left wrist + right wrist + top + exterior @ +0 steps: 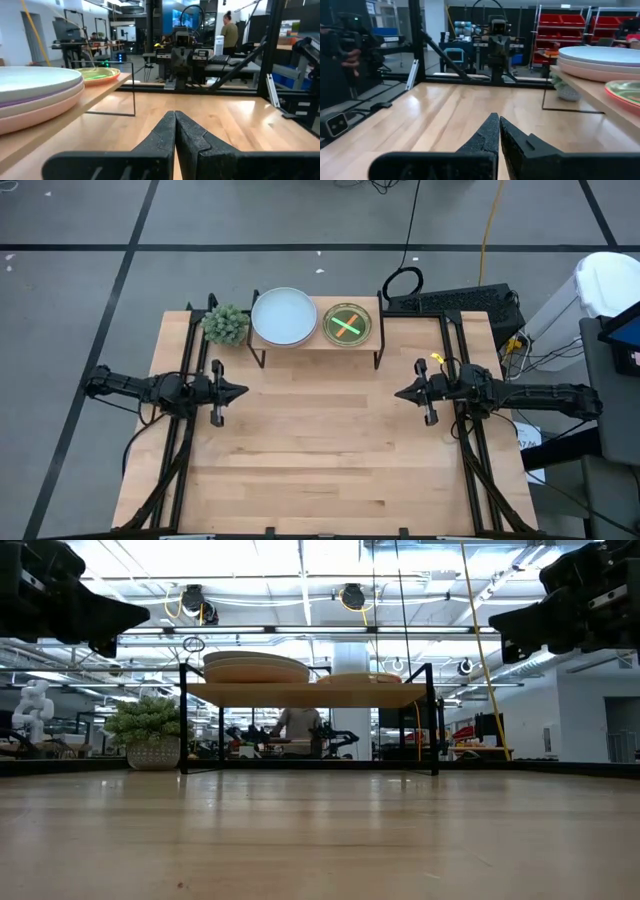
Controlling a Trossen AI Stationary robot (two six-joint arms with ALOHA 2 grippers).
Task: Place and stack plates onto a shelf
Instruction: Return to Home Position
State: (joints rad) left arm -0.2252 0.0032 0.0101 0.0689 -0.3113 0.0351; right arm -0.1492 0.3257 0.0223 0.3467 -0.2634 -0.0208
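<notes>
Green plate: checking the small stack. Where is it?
In the high view the green plate sits on the right half of the shelf, beside the large plate stack.

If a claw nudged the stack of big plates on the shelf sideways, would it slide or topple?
Likely slide, not topple: the plate stack is low and wide. The plates look smooth and stiff, so the top one might skid off the rest. The shelf stands on thin legs, so a hard shove may shift it.

One shelf [315, 343] stands on one bench [320, 460]. It carries two stacks of plates: one large stack [284, 316], at least three rims showing, and one small stack [347, 325], green over orange. One potted plant [226, 324]. Two arms: left arm [150, 388], right arm [520, 393].
</notes>
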